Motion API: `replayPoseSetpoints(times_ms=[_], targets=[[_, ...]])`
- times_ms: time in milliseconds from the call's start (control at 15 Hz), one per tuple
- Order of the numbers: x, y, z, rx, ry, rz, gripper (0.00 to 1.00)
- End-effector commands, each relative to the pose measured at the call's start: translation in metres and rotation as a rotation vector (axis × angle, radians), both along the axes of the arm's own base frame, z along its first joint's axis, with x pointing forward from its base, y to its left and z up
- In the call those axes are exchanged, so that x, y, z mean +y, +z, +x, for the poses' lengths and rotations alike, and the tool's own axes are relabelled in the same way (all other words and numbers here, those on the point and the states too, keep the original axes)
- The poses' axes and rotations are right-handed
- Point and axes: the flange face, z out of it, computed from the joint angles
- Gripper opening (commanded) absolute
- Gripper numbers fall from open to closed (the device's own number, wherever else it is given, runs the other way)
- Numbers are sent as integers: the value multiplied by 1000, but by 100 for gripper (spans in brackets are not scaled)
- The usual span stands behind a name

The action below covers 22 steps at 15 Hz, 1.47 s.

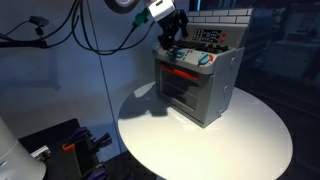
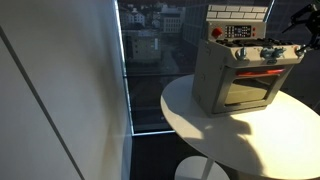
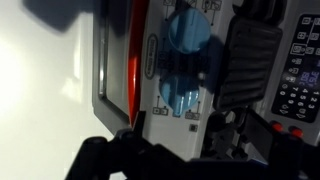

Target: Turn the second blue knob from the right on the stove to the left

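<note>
The silver-grey toy stove (image 1: 205, 90) stands on a round white table, with a glass door, a red handle bar (image 1: 180, 72) and a row of blue knobs (image 2: 265, 52). It also shows in an exterior view (image 2: 225, 85). My gripper (image 1: 172, 42) hangs over the knob row at one end of the stove, its fingers pointing down at the top front edge. The wrist view is fairly sharp. It shows a blue knob (image 3: 185, 98) just ahead of my gripper (image 3: 180, 128), whose dark fingers look spread apart and hold nothing. A second blue knob (image 3: 187, 30) sits further along.
The round white table (image 1: 250, 140) carries only the stove, and its edge drops to a dark floor. A cable hangs behind the arm beside a white wall (image 1: 90, 70). A window (image 2: 150, 60) is beside the table.
</note>
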Motion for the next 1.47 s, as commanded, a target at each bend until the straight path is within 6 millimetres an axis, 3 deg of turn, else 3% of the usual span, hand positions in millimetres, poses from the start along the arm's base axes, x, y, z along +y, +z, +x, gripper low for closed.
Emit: replayPoseSetpoints(times_ms=[0, 467, 800, 1000, 1067, 1200, 1267, 1400], targets=[[2, -2, 6, -29, -5, 10, 100], [9, -6, 9, -57, -13, 23, 100], [10, -8, 10, -64, -21, 31, 64], [9, -9, 10, -64, -24, 32, 49], [9, -10, 10, -64, -25, 32, 37], [8, -11, 10, -61, -27, 34, 41], [8, -12, 9, -58, -28, 34, 39], [8, -14, 9, -57, -29, 34, 48]])
